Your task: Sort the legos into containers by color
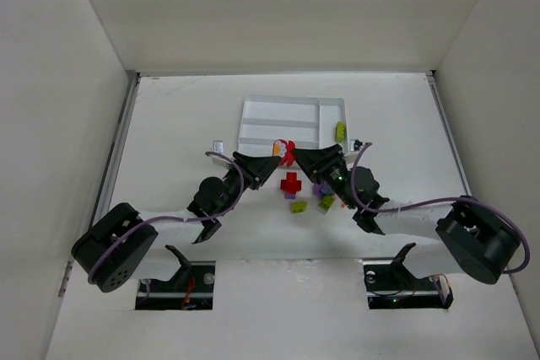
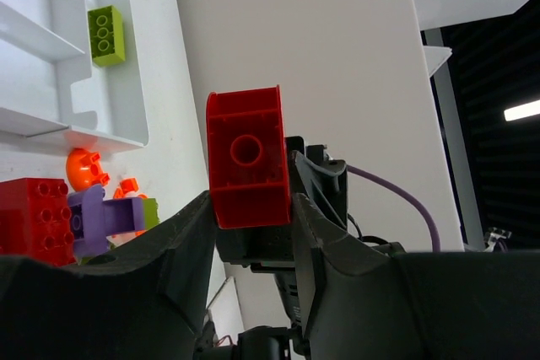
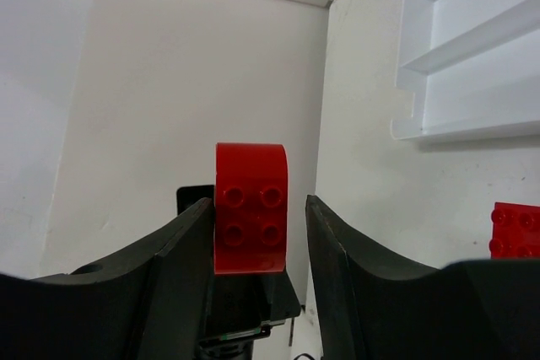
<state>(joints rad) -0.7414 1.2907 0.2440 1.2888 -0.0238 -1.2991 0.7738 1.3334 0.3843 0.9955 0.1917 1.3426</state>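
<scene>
A red rounded brick (image 1: 287, 150) hangs high above the table at the near edge of the white tray (image 1: 253, 107). My left gripper (image 1: 276, 160) is shut on it; the left wrist view shows its hollow underside (image 2: 247, 158) pinched between my left gripper's (image 2: 251, 205) fingers. My right gripper (image 1: 297, 156) faces it from the right, open. In the right wrist view the studded face of the brick (image 3: 250, 208) stands between my right gripper's (image 3: 258, 204) fingers, against the left one, with a gap to the right one. A yellow-green brick (image 1: 340, 131) lies in the tray's right slot.
Loose bricks lie on the table under the arms: a red cross-shaped brick (image 1: 291, 182), two yellow-green ones (image 1: 299, 206), a purple one (image 1: 321, 190). The left wrist view shows red (image 2: 34, 215), purple (image 2: 101, 212) and orange (image 2: 83, 170) bricks beside the tray's corner (image 2: 126, 137).
</scene>
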